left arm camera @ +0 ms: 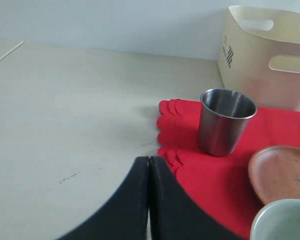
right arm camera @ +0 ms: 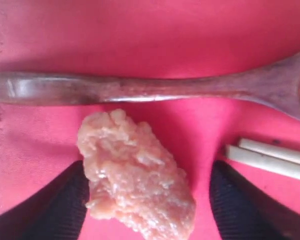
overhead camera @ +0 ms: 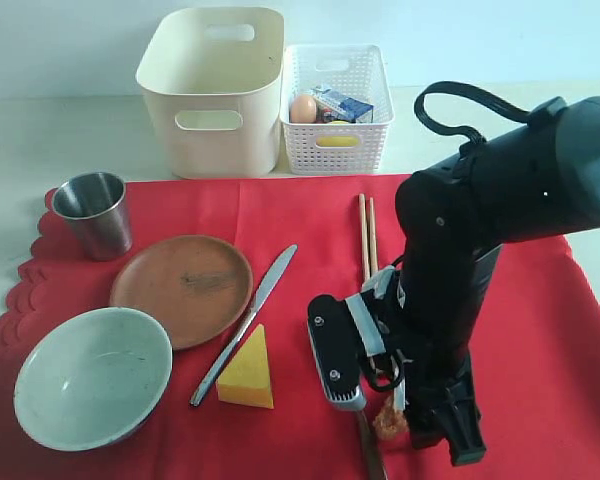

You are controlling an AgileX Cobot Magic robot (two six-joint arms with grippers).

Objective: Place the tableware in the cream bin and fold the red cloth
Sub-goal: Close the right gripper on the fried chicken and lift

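The red cloth (overhead camera: 310,210) lies flat under a steel cup (overhead camera: 92,212), brown plate (overhead camera: 182,288), pale bowl (overhead camera: 92,375), knife (overhead camera: 245,322) and chopsticks (overhead camera: 367,235). The cream bin (overhead camera: 212,95) stands behind the cloth. My right gripper (right arm camera: 150,200) is down on the cloth and open, its fingers (right arm camera: 65,210) on either side of a pink lumpy food piece (right arm camera: 135,170); one finger touches it and the other stands apart. The dark wooden spoon (right arm camera: 140,89) lies just beyond it. My left gripper (left arm camera: 149,160) is shut and empty, off the cloth's scalloped edge (left arm camera: 165,145) near the cup (left arm camera: 225,122).
A white lattice basket (overhead camera: 337,95) beside the bin holds an egg (overhead camera: 303,108), a milk carton (overhead camera: 345,103) and a lemon (overhead camera: 337,140). A cheese wedge (overhead camera: 248,372) sits by the knife. Chopstick tips (right arm camera: 270,157) lie close to one right finger.
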